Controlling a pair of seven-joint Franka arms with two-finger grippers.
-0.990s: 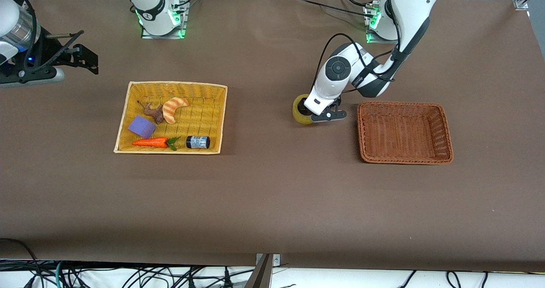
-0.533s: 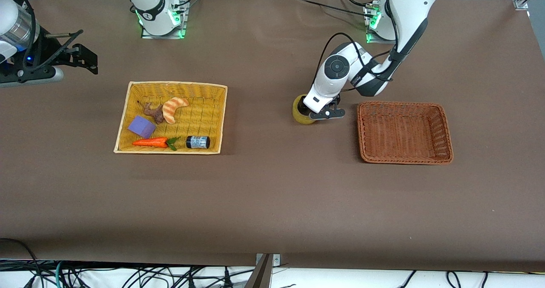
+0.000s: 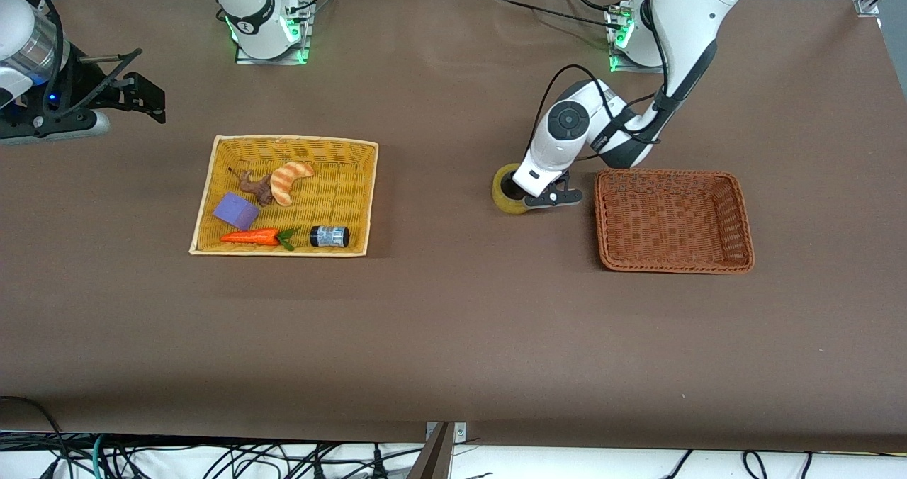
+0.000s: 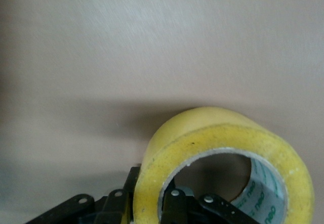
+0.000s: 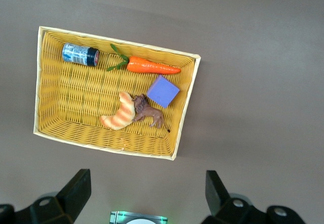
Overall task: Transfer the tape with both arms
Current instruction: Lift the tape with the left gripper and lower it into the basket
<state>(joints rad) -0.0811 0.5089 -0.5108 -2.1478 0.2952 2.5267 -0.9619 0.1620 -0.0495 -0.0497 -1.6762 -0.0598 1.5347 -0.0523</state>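
Note:
The tape (image 3: 504,194) is a yellowish roll with a wide hollow core, between the two baskets and close to the brown basket (image 3: 673,217). My left gripper (image 3: 523,195) is shut on its wall, one finger inside the core and one outside. In the left wrist view the tape (image 4: 223,133) fills the lower part, low over the table, with the left gripper (image 4: 152,197) clamped on its rim. My right gripper (image 3: 145,96) is open and empty, waiting up in the air at the right arm's end of the table. It also shows in the right wrist view (image 5: 146,186).
A yellow basket (image 3: 340,181) holds a croissant (image 3: 289,180), a brown figure, a purple block (image 3: 236,210), a carrot (image 3: 251,237) and a small dark jar (image 3: 329,236). The right wrist view shows the same basket (image 5: 76,107). The brown basket has nothing in it.
My left gripper has come down a little and closed on the tape. The right arm has not moved.

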